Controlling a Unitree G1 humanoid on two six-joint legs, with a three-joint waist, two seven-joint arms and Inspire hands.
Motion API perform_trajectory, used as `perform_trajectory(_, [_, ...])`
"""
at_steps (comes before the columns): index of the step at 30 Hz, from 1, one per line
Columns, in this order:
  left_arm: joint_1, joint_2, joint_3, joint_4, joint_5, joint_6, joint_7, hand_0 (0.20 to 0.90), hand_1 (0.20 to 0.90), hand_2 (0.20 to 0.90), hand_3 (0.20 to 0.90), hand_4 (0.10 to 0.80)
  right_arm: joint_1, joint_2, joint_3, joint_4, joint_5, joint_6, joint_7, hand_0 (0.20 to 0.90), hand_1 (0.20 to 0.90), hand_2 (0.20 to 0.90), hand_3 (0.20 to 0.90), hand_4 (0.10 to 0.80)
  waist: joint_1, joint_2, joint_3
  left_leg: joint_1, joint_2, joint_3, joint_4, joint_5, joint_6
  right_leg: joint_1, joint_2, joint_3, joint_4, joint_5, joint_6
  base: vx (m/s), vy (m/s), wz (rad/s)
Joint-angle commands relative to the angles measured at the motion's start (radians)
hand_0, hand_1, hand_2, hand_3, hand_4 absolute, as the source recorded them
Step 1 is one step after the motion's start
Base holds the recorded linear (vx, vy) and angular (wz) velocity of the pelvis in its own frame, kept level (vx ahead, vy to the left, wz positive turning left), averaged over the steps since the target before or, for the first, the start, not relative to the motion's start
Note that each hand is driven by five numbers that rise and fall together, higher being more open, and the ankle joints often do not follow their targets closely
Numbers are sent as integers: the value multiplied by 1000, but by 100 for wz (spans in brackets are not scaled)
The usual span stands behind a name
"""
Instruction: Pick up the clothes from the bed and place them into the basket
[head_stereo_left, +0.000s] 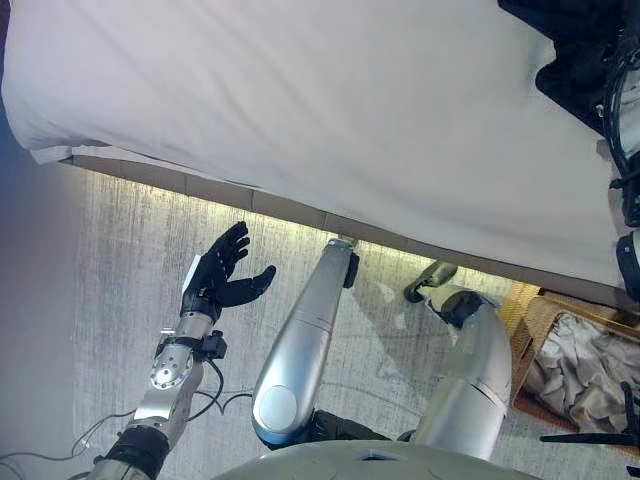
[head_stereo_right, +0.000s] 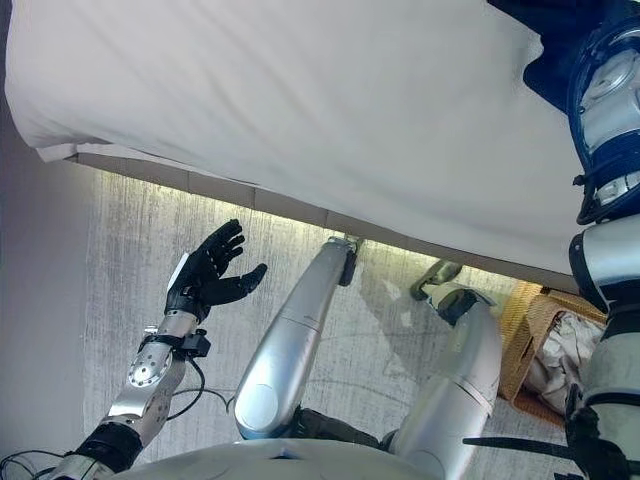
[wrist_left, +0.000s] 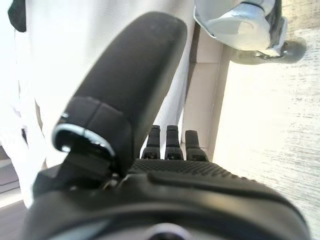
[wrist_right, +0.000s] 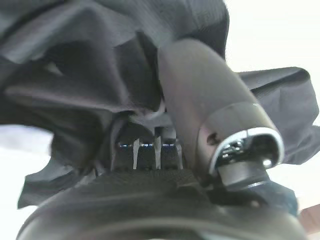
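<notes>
A black garment (head_stereo_left: 572, 62) lies bunched on the white bed (head_stereo_left: 300, 100) at its far right corner. My right arm reaches up along the right edge to it. In the right wrist view my right hand (wrist_right: 150, 187) is in the black garment (wrist_right: 75, 75): the fingers and thumb are still closing on the gathered folds. My left hand (head_stereo_left: 222, 275) hangs open over the floor beside the bed, palm facing inward and holding nothing. The wicker basket (head_stereo_left: 528, 322) stands on the floor at the lower right with light-coloured clothes (head_stereo_left: 580, 375) in it.
The bed's white sheet hangs over its edge, with a lit strip of the frame (head_stereo_left: 250, 205) under it. Grey carpet (head_stereo_left: 110, 300) runs along the bed's side. The basket sits close against the bed's edge.
</notes>
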Motion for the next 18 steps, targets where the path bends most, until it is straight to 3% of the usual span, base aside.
perform_trajectory(1, [65, 65, 74, -58, -46, -63, 4, 900, 900, 900, 900, 800, -59, -129, 65, -44, -6, -48, -34, 300, 300, 300, 200, 100, 7, 5, -40, 133, -13, 22, -41, -87, 14, 151, 79, -22, 56, -65, 7, 48, 9, -15])
perform_trajectory(13, [49, 65, 92, 9, 3, -43, -16, 900, 900, 900, 900, 800, -24, -172, -8, -51, 44, -135, -19, 300, 300, 300, 200, 100, -2, -45, -40, 447, 5, 35, -160, -93, -8, 483, 55, -47, -81, -55, 24, 75, -3, -10])
perform_trajectory(18, [44, 60, 96, 36, 25, -20, -5, 900, 900, 900, 900, 800, -7, -184, -44, -62, 107, -167, -8, 300, 300, 300, 200, 100, -8, -71, -92, 554, 25, 39, -223, -86, -22, 617, 68, -63, -187, -40, 26, 84, -3, -10])
